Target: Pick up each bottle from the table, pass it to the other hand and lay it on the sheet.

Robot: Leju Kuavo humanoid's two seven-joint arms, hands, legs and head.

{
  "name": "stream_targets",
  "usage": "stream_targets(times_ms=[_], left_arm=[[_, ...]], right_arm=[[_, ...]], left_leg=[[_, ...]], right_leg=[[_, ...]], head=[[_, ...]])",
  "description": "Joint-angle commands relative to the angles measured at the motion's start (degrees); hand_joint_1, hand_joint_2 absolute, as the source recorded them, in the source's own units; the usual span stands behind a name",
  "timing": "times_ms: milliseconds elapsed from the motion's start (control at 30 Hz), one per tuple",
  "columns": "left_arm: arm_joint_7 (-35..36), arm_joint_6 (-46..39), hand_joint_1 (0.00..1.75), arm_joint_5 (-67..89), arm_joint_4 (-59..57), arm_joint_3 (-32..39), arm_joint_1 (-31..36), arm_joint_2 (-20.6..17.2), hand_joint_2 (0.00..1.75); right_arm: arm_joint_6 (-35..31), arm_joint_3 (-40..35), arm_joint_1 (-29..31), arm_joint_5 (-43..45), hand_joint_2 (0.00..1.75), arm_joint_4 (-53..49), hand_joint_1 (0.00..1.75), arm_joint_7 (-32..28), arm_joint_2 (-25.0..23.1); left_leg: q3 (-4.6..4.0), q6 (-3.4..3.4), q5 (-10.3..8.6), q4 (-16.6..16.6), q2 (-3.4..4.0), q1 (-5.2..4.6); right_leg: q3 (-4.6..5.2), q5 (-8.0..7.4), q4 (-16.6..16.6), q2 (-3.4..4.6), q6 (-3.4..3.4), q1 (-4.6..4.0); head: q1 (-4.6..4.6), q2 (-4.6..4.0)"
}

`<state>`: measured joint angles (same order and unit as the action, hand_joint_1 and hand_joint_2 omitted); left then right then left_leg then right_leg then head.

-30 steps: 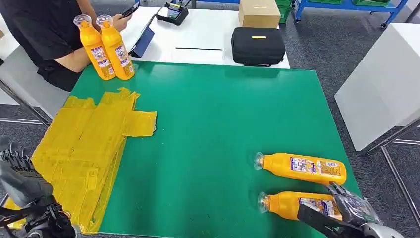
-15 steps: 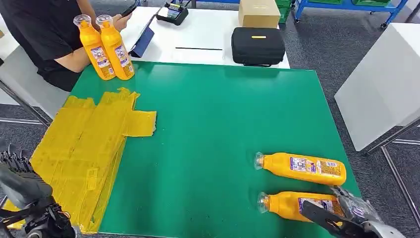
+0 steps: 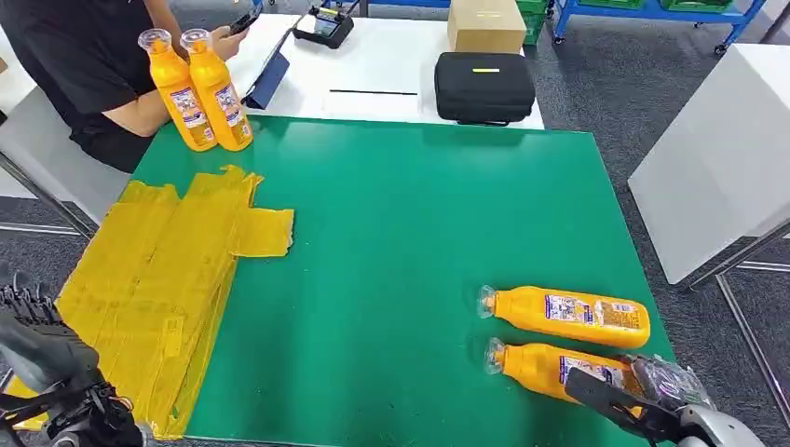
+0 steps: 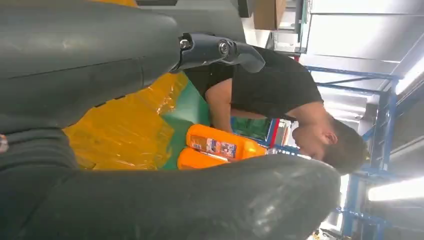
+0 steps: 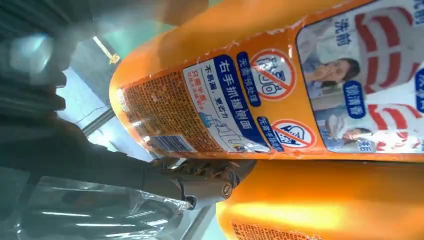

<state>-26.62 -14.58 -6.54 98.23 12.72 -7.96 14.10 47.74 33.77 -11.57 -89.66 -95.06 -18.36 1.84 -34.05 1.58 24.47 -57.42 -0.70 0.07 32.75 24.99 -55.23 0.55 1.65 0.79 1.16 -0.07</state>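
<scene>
Two orange bottles lie side by side on the green table (image 3: 391,242) at the front right. My right hand (image 3: 652,396) grips the nearer bottle (image 3: 545,368) at its base end, thumb across the label. The farther bottle (image 3: 568,315) lies free just behind it. The right wrist view shows a bottle's label (image 5: 260,95) close up, with dark fingers (image 5: 200,185) against its side. The yellow sheet (image 3: 158,270) covers the table's left front. My left hand (image 3: 42,345) hangs off the front left corner, fingers apart, holding nothing. Two more bottles (image 3: 200,88) stand upright at the far left.
A person in a black shirt (image 3: 84,56) sits behind the far left corner with a phone. A black case (image 3: 484,86) and a cardboard box (image 3: 486,23) sit on the white table behind. Another white table (image 3: 727,149) stands to the right.
The nearer lying bottle has shifted away from the table's front edge, closer to the other one, with my right hand around it. My left hand has barely moved.
</scene>
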Motion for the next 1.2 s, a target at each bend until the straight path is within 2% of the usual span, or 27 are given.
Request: stream_targets(times_ms=[33,467,533,600,633,667,700,800,833,867,1000,1100,1200], left_arm=[[0.31,-0.08,0.0,-0.33,-0.8,1.44,0.98,0.11,0.0],[0.08,-0.01,0.0,-0.64,-1.98,1.11,0.96,-0.19,0.0],[-0.15,-0.31,0.0,-0.85,-1.37,1.34,0.43,-0.18,0.0],[-0.19,0.04,0.0,-1.12,-0.71,1.73,-0.04,-0.05,0.0],[-0.18,0.0,0.0,-1.11,-0.43,2.01,-0.24,0.09,0.0],[-0.13,0.21,0.0,-1.14,-0.16,2.19,-0.43,0.17,0.0],[-0.12,0.27,0.0,-1.14,-0.11,2.23,-0.48,0.18,0.0],[-0.11,0.28,0.0,-1.14,-0.13,2.25,-0.44,0.22,0.0],[-0.11,0.16,0.0,-1.12,-0.11,2.41,-0.47,0.33,0.0],[-0.11,0.27,0.0,-1.16,0.14,2.71,-0.79,0.46,0.0],[-0.39,0.81,0.0,-1.23,0.35,3.61,-1.27,1.17,0.0],[-0.41,0.39,0.0,-1.24,0.13,3.85,-1.06,1.43,0.0],[-0.51,0.2,0.0,-1.28,0.27,4.0,-1.11,1.5,0.0]], right_arm=[[2.0,-3.98,0.9,1.88,1.75,6.72,1.75,-1.88,-0.89],[-0.56,-10.13,3.34,5.27,1.75,14.25,1.75,-1.64,2.72],[-3.28,-14.71,6.37,10.26,1.75,19.47,1.75,-3.16,4.96],[-4.87,-17.39,8.61,12.89,1.75,22.86,1.75,-0.52,5.96],[-6.53,-18.99,9.27,15.24,1.75,23.42,1.75,-2.11,6.36],[-7.12,-20.41,10.1,16.54,1.75,24.41,1.75,-1.15,6.68],[-7.2,-20.71,10.27,16.86,1.75,24.49,1.75,-0.86,6.75],[-7.25,-20.91,10.19,17.17,1.75,24.36,1.75,-0.63,6.86],[-7.66,-21.13,10.24,19.26,1.75,24.0,1.75,-2.94,6.7],[-7.65,-22.63,12.22,22.43,1.75,25.5,1.75,-4.86,6.18],[-10.2,-32.11,18.78,28.18,1.75,34.37,1.75,-4.4,6.28],[-12.67,-37.96,22.66,28.15,1.75,43.25,1.75,-4.57,6.82],[-13.72,-39.49,24.45,29.46,1.75,47.22,1.75,-5.27,6.18]], left_leg=[[0.23,-0.1,0.05,0.08,0.11,0.06],[0.45,-0.11,0.06,0.1,0.28,0.09],[0.55,-0.11,0.06,0.12,0.33,0.09],[0.61,-0.12,0.08,0.13,0.55,0.1],[0.6,-0.12,0.11,0.12,0.64,0.11],[0.58,-0.1,0.12,0.1,0.61,0.09],[0.61,-0.14,0.11,0.13,0.8,0.08],[0.58,-0.16,0.06,0.12,0.67,0.07],[0.61,-0.11,0.03,0.11,0.57,0.08],[0.66,-0.14,0.02,0.14,0.52,0.08],[0.77,-0.09,0.08,0.07,0.94,0.13],[0.65,-0.15,0.04,0.15,0.98,0.11],[0.77,-0.14,-0.01,0.13,0.7,0.13]], right_leg=[[-0.23,0.0,0.13,0.03,-0.09,-0.07],[-0.4,-0.03,0.16,0.16,-0.1,-0.11],[-0.44,-0.06,0.18,0.25,-0.1,-0.11],[-0.47,-0.14,0.21,0.49,-0.1,-0.12],[-0.52,-0.17,0.2,0.61,-0.09,-0.13],[-0.55,-0.14,0.15,0.6,-0.08,-0.11],[-0.53,-0.2,0.17,0.72,-0.12,-0.1],[-0.47,-0.24,0.14,0.61,-0.11,-0.09],[-0.5,-0.24,0.14,0.54,-0.1,-0.1],[-0.49,-0.25,0.15,0.46,-0.14,-0.1],[-0.54,-0.36,0.14,0.93,-0.11,-0.17],[-0.5,-0.4,0.17,0.92,-0.17,-0.15],[-0.58,-0.33,0.18,0.65,-0.15,-0.16]], head=[[0.0,0.0],[0.0,0.0],[0.0,0.0],[-0.02,0.0],[0.0,0.0],[-0.02,0.0],[0.0,0.0],[-0.02,0.0],[0.0,0.0],[0.0,0.0],[0.0,0.0],[0.02,0.0],[0.02,0.0]])
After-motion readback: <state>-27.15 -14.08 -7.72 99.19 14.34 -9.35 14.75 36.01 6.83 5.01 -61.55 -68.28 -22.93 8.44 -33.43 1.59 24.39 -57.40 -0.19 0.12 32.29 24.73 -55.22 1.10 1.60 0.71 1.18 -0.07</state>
